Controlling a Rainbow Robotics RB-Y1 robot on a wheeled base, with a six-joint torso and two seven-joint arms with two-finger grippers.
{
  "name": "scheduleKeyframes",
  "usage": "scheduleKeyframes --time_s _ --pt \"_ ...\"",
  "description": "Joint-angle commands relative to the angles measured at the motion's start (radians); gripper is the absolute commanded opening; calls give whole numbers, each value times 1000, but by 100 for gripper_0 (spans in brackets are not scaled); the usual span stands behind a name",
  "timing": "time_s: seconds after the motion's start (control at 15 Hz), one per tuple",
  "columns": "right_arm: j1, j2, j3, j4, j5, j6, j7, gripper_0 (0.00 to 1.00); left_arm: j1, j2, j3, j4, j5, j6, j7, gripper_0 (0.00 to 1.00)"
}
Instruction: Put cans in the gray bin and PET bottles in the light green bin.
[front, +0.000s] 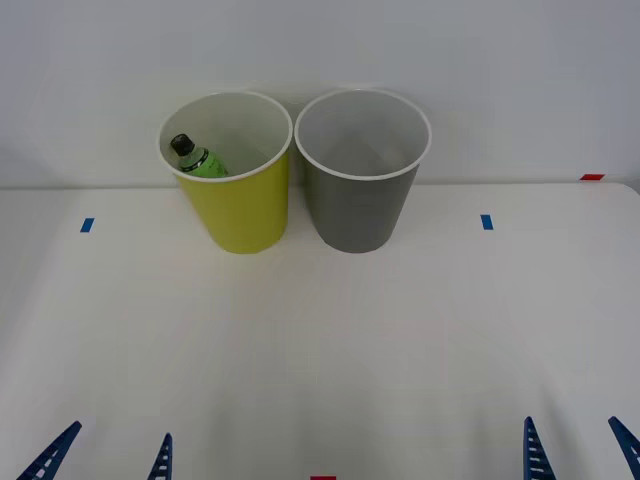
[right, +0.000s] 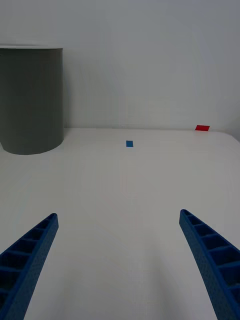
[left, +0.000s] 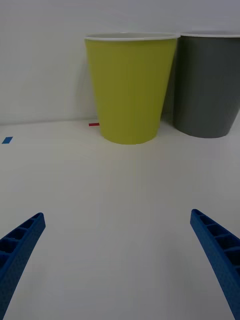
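While resting inside tapered yellow-green bin with white rim (front: 240, 215) at 11 o'clock: small clear green-labelled bottle with black cap (front: 197, 159). Beside, at 1 o'clock: gray bin (front: 362, 205). Left gripper (front: 105, 458) and right gripper (front: 580, 448): spread wide, empty, low near edge. Best kept parked, probably nothing left to sort.

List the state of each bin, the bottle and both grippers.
light green bin: upright, holds the bottle.
gray bin: upright, nothing seen inside.
PET bottle: inside the light green bin, leaning, cap on.
left gripper: open, empty, low at the near table edge.
right gripper: open, empty, low at the near table edge.
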Motion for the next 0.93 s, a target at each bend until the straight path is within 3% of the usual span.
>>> scheduleKeyframes --time_s 0.07,0.93 --pt "0 0 0 0 0 0 0 84 2 -1 -3 0 -11 2 -8 100" --pt "0 0 0 0 0 0 0 83 2 -1 -3 0 -11 2 -8 100"
